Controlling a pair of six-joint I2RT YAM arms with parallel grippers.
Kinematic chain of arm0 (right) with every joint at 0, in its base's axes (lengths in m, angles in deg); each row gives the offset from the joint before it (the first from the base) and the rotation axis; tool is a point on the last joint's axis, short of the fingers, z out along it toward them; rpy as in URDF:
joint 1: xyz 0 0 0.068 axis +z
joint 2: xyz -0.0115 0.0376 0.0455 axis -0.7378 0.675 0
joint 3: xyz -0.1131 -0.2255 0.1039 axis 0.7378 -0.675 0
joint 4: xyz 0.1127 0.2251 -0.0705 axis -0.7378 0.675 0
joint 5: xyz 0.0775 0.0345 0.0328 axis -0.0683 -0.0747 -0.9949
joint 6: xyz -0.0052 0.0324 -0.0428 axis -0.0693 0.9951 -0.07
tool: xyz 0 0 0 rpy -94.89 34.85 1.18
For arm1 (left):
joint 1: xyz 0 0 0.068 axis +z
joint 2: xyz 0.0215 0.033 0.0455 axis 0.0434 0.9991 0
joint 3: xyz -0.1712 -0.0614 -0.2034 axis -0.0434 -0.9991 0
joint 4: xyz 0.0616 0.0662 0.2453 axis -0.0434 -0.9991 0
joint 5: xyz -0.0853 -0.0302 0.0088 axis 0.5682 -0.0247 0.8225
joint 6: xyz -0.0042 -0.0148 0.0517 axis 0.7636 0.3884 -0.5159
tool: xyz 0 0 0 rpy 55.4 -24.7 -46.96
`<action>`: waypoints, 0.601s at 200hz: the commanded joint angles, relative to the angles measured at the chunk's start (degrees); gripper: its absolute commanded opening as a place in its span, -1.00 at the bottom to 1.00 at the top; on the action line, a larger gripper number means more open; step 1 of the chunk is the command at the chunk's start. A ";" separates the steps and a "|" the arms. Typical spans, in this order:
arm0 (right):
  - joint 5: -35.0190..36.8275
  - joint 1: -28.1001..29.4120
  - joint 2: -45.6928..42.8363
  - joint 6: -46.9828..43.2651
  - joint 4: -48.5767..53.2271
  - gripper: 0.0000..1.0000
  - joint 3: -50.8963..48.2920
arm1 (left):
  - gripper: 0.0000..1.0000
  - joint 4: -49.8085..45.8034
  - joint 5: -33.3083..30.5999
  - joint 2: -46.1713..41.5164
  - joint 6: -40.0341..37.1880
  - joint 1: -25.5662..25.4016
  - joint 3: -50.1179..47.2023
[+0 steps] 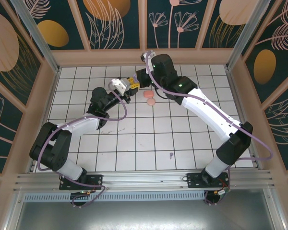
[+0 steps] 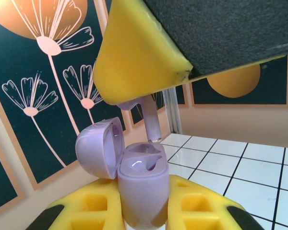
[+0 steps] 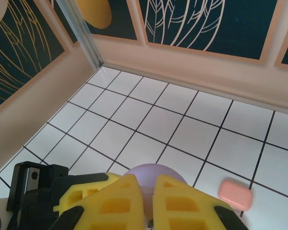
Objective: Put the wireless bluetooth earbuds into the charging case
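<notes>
One purple stemmed earbud, clamped in your right gripper, hangs stem-down at frame centre, just above the open lilac plastic charging case clamped in your left gripper. Lower along the stem's near-upright axis.

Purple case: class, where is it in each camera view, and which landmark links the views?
Top external: hidden where left gripper meets right gripper.
Left wrist: purple case bottom centre, lid open, under a purple earbud.
Right wrist: its rounded shell, bottom centre, behind yellow fingers.
Shared landmark: white tiled table.
</notes>
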 commanded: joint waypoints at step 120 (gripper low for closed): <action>1.01 -0.06 1.72 -0.72 -2.09 -0.86 -1.19 | -1.00 0.60 1.37 -3.33 -1.13 -0.46 0.72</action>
